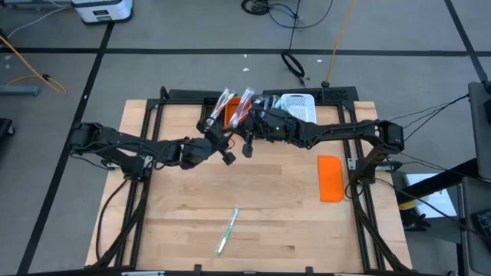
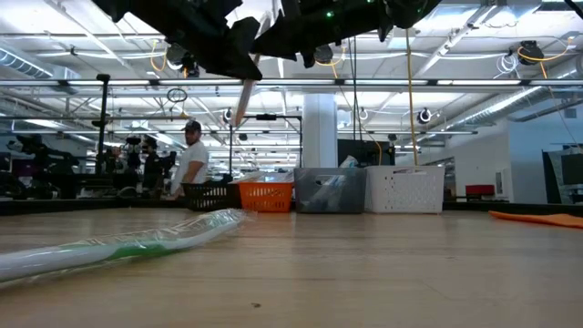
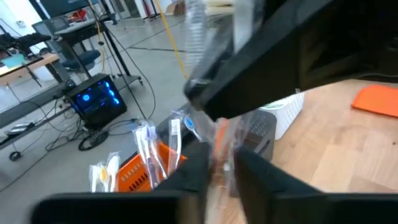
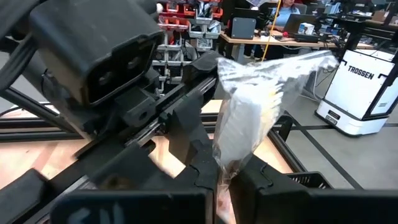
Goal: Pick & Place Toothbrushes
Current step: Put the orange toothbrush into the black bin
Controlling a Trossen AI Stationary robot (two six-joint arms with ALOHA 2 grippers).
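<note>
**A:** Left gripper [image 1: 209, 126], from above: raised at the table's twelve o'clock, pinching a toothbrush packet [image 1: 225, 102]; right gripper [image 1: 245, 121] just beside it at three o'clock, clamped on the same packet [image 1: 245, 101]; a loose toothbrush [image 1: 228, 230] lies flat at six o'clock, orange block [image 1: 330, 178] at three.

**B:** Why hold it so high?

**A:** Likely to clear the bin rims along the far edge; a guess only.

**B:** Table level?

**A:** Both arms hang overhead, one handle dangling free; orange bin [image 2: 266, 196] and white bin [image 2: 404, 189] stand at the far edge; a person [image 2: 193, 157] stands well beyond the table.

**B:** Left wrist?

**A:** Fingers [image 3: 200, 167] drawn close with the packet between them, gripped low so its length sticks up; more packets stand in the orange bin, so it looks like the drop point.

**B:** Right wrist?

**A:** Fingers together on the wrapper's lower end; the film bunches above them; the left arm crowds close, so collision is the risk.
</note>
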